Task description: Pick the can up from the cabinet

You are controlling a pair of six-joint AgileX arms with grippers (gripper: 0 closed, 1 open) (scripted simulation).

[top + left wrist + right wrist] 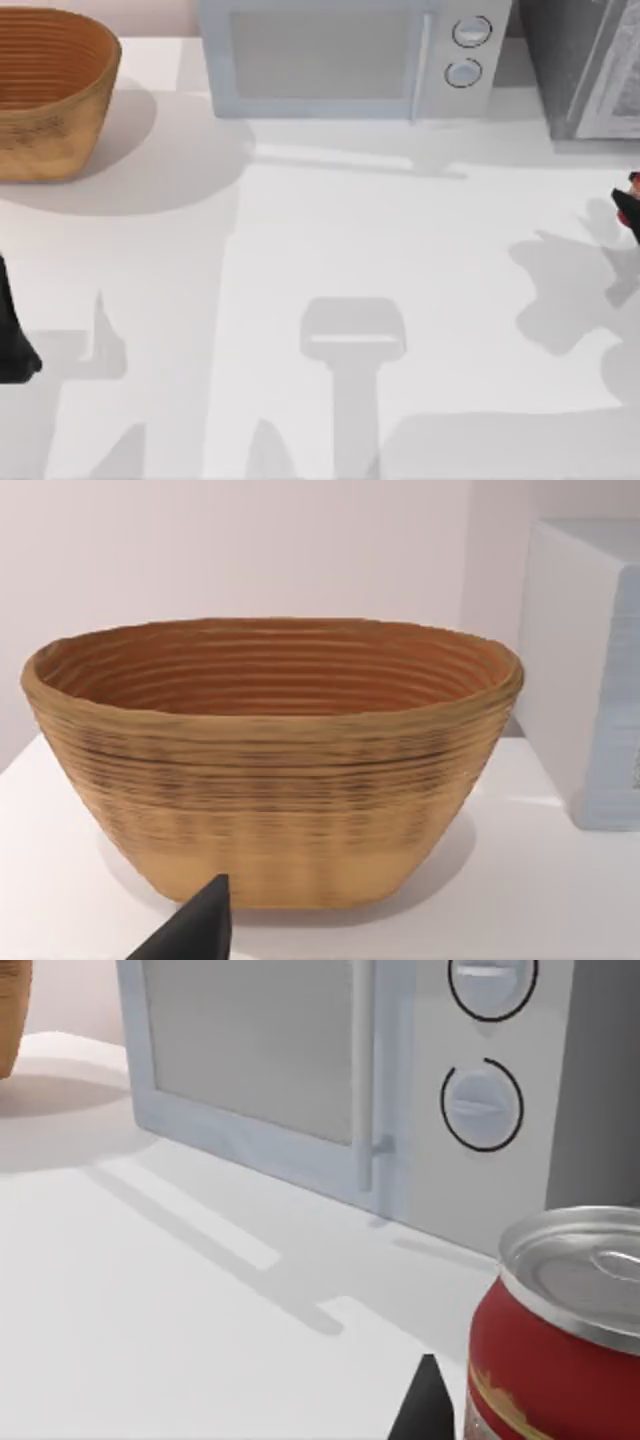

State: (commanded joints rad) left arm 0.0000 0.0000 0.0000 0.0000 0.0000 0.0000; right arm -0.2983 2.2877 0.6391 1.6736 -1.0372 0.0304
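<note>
The can [555, 1350] is small and red with a silvery lid, and it stands upright very close in the right wrist view. In the top view only red slivers of the can [632, 184] show at the table's right edge, under my right gripper [630, 205]. That gripper is right at the can, and whether it grips the can is hidden. My left gripper [15, 350] stays parked at the table's left edge, facing the basket.
A brown woven basket [50, 90] stands at the back left. A pale microwave [350, 55] is at the back middle, and a dark grey cabinet block [585, 65] at the back right. The white tabletop [330, 250] lies open between the arms.
</note>
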